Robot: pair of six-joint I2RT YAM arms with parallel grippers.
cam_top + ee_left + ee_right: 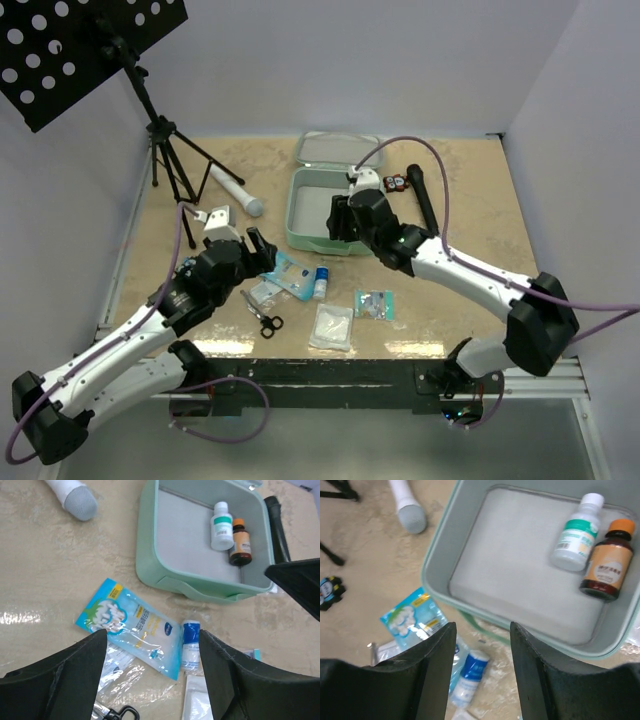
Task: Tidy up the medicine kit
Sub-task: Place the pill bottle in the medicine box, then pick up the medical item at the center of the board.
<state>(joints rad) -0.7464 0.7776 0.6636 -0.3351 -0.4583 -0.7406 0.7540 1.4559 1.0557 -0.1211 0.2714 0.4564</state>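
The medicine kit (308, 205) is a mint-green case lying open at the back middle of the table, its lid (338, 150) folded away behind. A white bottle (576, 535) and a brown bottle (606, 562) lie inside it. My right gripper (482, 630) hangs open and holds nothing, above the kit's near rim (440, 545). My left gripper (152, 640) is open too, above a blue cotton packet (131, 625) and a blue-and-white roll (190, 644) that lie in front of the kit (150, 555).
Scissors (262, 315), a clear gauze packet (331, 326) and a small packet (376, 304) lie near the front. A white-and-grey cylinder (237, 190) and a tripod (170, 160) stand at the left. A black-and-red gadget (397, 182) and a black bar (422, 195) lie right of the kit.
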